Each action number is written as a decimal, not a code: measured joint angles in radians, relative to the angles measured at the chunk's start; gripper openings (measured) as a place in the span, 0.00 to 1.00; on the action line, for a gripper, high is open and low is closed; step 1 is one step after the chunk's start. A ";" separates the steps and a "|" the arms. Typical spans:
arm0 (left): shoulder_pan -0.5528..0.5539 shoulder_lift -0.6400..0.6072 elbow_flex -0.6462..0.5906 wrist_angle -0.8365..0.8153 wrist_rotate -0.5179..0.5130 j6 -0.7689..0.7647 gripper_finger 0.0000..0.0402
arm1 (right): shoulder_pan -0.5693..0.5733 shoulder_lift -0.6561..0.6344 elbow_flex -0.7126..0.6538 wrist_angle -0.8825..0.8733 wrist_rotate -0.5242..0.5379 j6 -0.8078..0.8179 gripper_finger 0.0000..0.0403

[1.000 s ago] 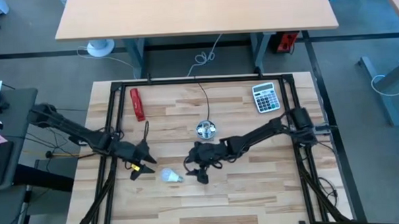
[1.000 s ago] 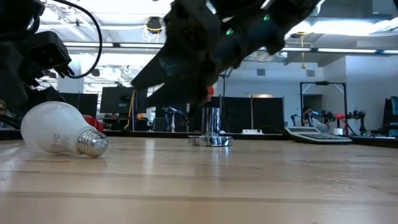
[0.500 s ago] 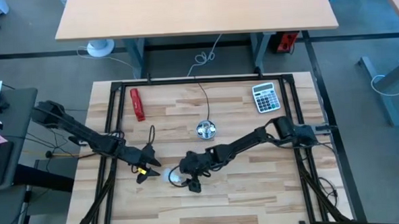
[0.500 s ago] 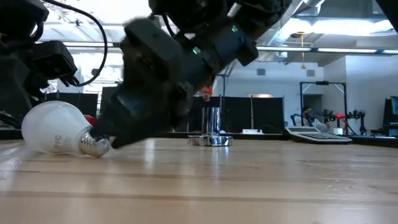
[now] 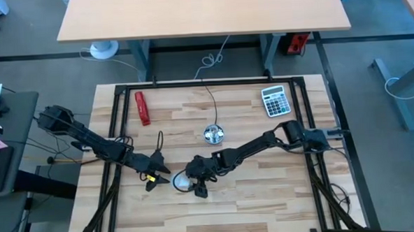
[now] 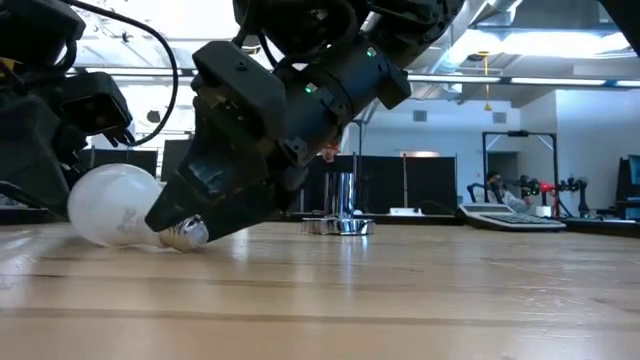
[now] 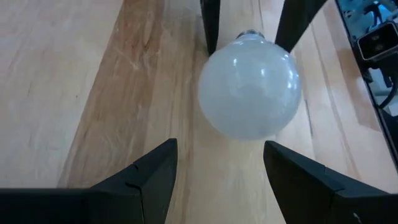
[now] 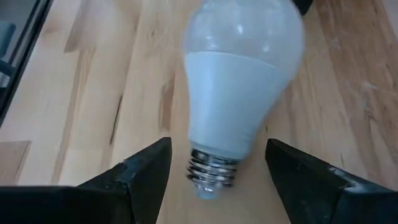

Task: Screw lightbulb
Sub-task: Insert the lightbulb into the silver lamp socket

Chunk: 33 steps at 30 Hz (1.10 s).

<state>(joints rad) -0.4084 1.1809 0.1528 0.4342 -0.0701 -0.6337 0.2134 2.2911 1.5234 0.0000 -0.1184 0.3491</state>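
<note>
The white lightbulb (image 5: 180,180) lies on its side on the wooden table (image 5: 266,190), with its silvery screw base (image 8: 214,171) toward the right arm. My right gripper (image 8: 217,180) is open, with one finger on each side of the screw base and a gap showing at both. My left gripper (image 7: 221,168) is open at the bulb's round glass end (image 7: 249,93), its fingertips just short of it. In the low view the right gripper (image 6: 215,210) hangs over the base, and the left gripper (image 6: 45,150) stands behind the bulb (image 6: 115,205). My left gripper comes level from the table's left at the bulb's round end (image 7: 264,134). One fingertip (image 7: 273,152) stands very close to the glass, and I cannot tell whether it touches. The bulb lies on the table.
The shiny metal socket (image 5: 214,134) with its black cord (image 5: 209,95) stands upright behind the bulb, toward the far edge. A calculator (image 5: 276,101) lies at the far right and a red object (image 5: 142,107) at the far left. Bare wood lies along the near edge.
My right gripper has gone toward the table's left and down to the bulb, and its open fingers now stand on either side of the screw base. My left gripper has gone toward the right, up to the bulb's round end. The bulb has slid a little toward the right.
</note>
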 joint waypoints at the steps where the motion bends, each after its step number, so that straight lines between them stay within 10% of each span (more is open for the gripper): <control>1: 0.000 0.000 0.005 0.002 -0.006 0.001 0.57 | 0.000 0.008 0.000 0.002 -0.001 0.009 0.68; 12: 0.000 -0.001 0.081 -0.008 -0.011 0.090 0.57 | -0.032 0.008 0.000 -0.038 -0.023 0.028 0.36; 19: 0.000 -0.023 0.111 -0.011 -0.015 0.130 0.57 | -0.037 -0.030 -0.006 -0.060 -0.009 -0.017 0.36; 27: -0.020 -0.308 0.113 0.032 -0.120 0.319 0.57 | -0.011 -0.216 -0.098 0.031 0.281 -0.122 0.36; 33: -0.065 -0.543 0.074 0.011 -0.407 0.483 0.57 | 0.008 -0.337 -0.362 0.501 0.430 -0.166 0.36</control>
<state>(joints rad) -0.4729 0.6375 0.2267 0.4455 -0.4774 -0.1508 0.2213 1.9543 1.1612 0.5010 0.3113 0.1836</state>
